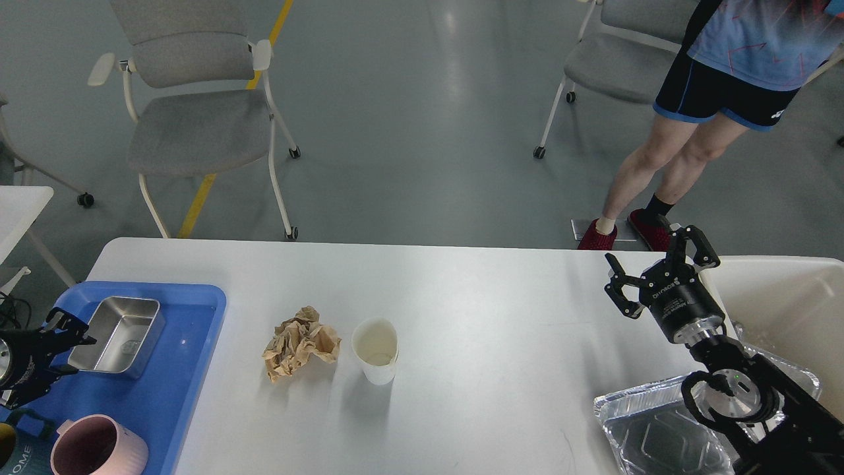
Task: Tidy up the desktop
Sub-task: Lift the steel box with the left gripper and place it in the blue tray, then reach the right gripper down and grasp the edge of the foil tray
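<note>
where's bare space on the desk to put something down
The widest bare patch of the desktop runs from the paper cup to the right gripper and foil tray. The far strip is bare too. It is crowded around the crumpled paper and blue tray.

The big white desktop (475,297) holds a blue tray (191,396) on its left; a crumpled brown paper (300,343) beside a white paper cup (376,349); shiny foil trays (653,435) on its right.
</note>
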Robot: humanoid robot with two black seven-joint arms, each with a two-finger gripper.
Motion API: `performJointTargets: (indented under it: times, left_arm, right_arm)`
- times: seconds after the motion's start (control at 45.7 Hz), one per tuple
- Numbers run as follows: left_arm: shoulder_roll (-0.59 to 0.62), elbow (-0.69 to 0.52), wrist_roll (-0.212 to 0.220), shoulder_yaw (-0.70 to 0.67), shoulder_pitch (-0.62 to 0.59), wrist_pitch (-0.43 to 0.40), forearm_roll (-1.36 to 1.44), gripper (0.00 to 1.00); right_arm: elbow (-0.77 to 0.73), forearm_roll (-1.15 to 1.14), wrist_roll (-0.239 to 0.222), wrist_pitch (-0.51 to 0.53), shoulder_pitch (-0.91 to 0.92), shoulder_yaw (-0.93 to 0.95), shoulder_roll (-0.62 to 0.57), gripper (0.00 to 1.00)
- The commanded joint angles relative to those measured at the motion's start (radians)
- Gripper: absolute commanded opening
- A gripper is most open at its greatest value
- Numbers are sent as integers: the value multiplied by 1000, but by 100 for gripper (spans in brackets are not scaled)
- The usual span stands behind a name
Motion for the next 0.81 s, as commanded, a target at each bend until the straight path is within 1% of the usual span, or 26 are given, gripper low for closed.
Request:
performJointTargets:
  times: [0.0, 0.109, 0.175, 0.219, 0.306, 0.372, 0.438, 0.525, 0.613, 0.679, 0.788]
  left_arm:
    - [-1, -5, -13, -56, -43, 6, -59, 97]
    - [-27, -5, -15, -138, -103, 10, -170, 97]
    - [-67, -5, -17, -191, -152, 16, -225, 97]
    - [-110, -3, -18, -242, -181, 32, -265, 97]
    - [-243, -3, -26, -380, -203, 107, -333, 97]
    - [-343, -5, -58, -464, -203, 159, -334, 97]
    - [-434, -5, -111, -513, -203, 185, -334, 97]
    - [-523, -5, -190, -550, -198, 193, -337, 97]
    - [-587, -5, -248, -573, -189, 193, -343, 97]
    - [-630, -5, -268, -586, -183, 199, -343, 97]
    - [-682, -5, -285, -603, -145, 199, -343, 97]
  right_arm:
    - [2, 0, 0, -2, 3, 0, 0, 100]
    - [2, 0, 0, -3, 4, 0, 2, 100]
    - [2, 0, 0, -8, 3, 0, 2, 100]
    - [4, 0, 0, -9, 3, 0, 2, 100]
    - [4, 0, 0, -9, 0, 0, 2, 100]
    - [4, 0, -2, -9, -2, 0, 2, 100]
    - [4, 0, -3, -9, 0, 0, 0, 100]
    - [4, 0, -3, -11, 3, 0, -5, 100]
    - [4, 0, -5, -9, 4, 0, -11, 100]
    - [4, 0, -6, -11, 6, -2, -18, 100]
    - [1, -14, -8, -12, 12, -38, -55, 100]
